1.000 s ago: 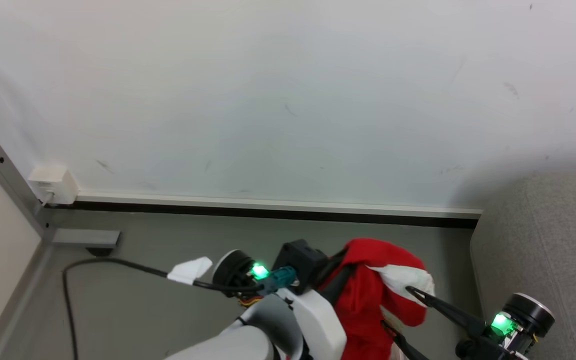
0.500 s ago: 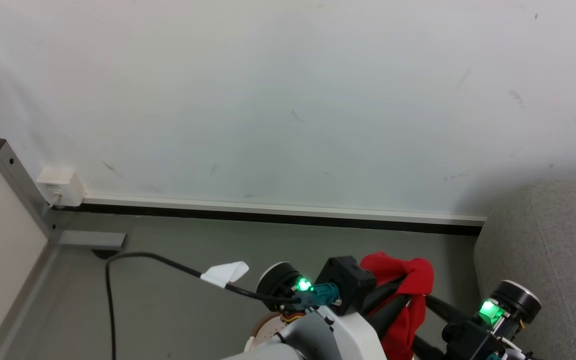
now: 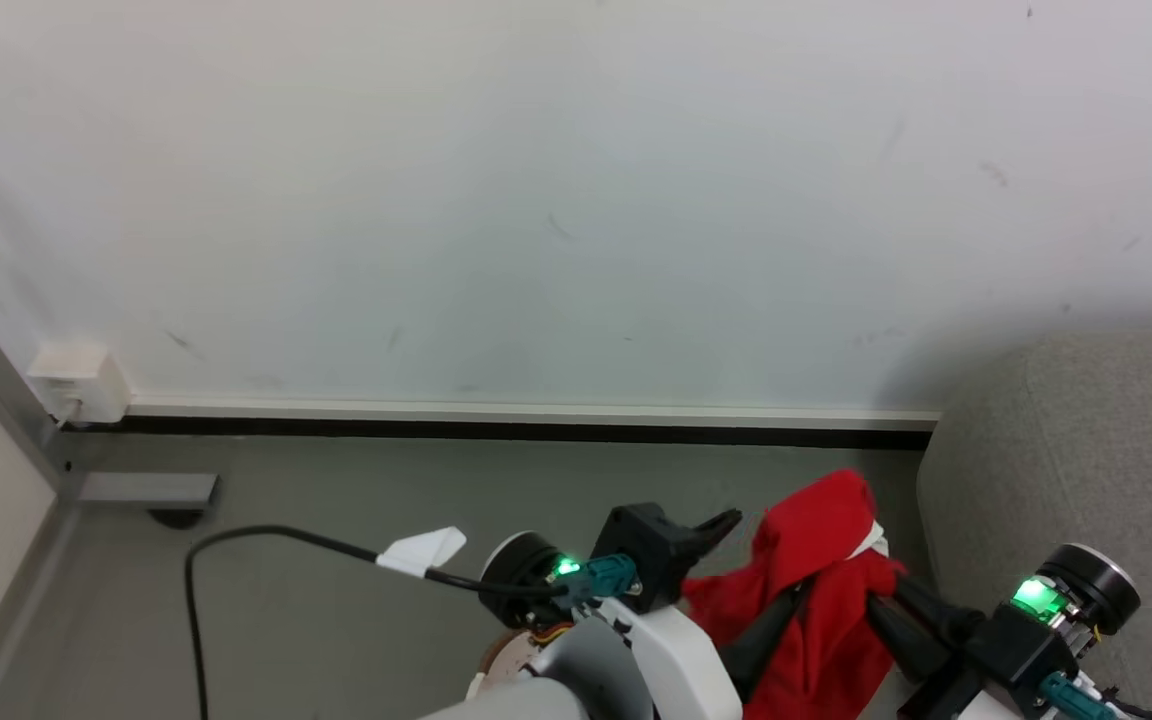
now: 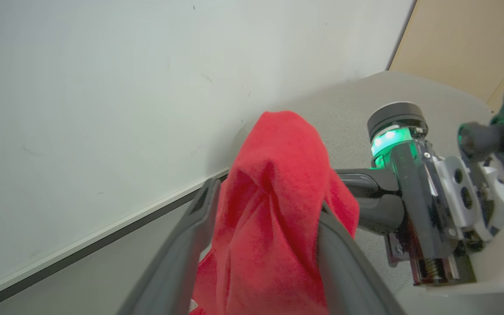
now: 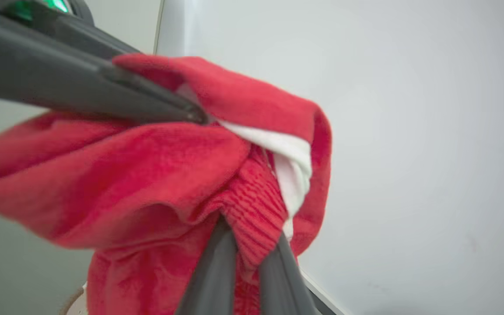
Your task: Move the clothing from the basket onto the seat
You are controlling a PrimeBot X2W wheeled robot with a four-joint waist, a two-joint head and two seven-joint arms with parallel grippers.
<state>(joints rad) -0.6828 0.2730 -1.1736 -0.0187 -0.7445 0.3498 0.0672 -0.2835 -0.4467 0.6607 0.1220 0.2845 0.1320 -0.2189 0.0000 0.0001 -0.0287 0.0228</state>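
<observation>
The clothing [image 3: 816,575] is a bunched bright red garment with white trim, held in the air above the floor beside the grey seat [image 3: 1066,450]. My right gripper [image 3: 876,598] is shut on it. In the right wrist view my right gripper [image 5: 252,236] pinches the clothing's [image 5: 147,175] red ribbed edge. My left gripper [image 3: 766,558] stands open, one finger clear of the cloth. In the left wrist view the left gripper [image 4: 267,197] has its fingers spread, with the clothing [image 4: 274,192] draped between them. A sliver of the basket's brown rim [image 3: 496,662] shows under my left wrist.
A white wall [image 3: 536,200] with a dark baseboard rises close ahead. A black cable [image 3: 266,535] with a white tag runs over the grey floor to my left wrist. A white socket box [image 3: 76,385] and a metal post sit in the left corner.
My right gripper has shut on the red garment and my left gripper has opened. The garment has shifted right, toward the seat. The head camera has moved slightly.
</observation>
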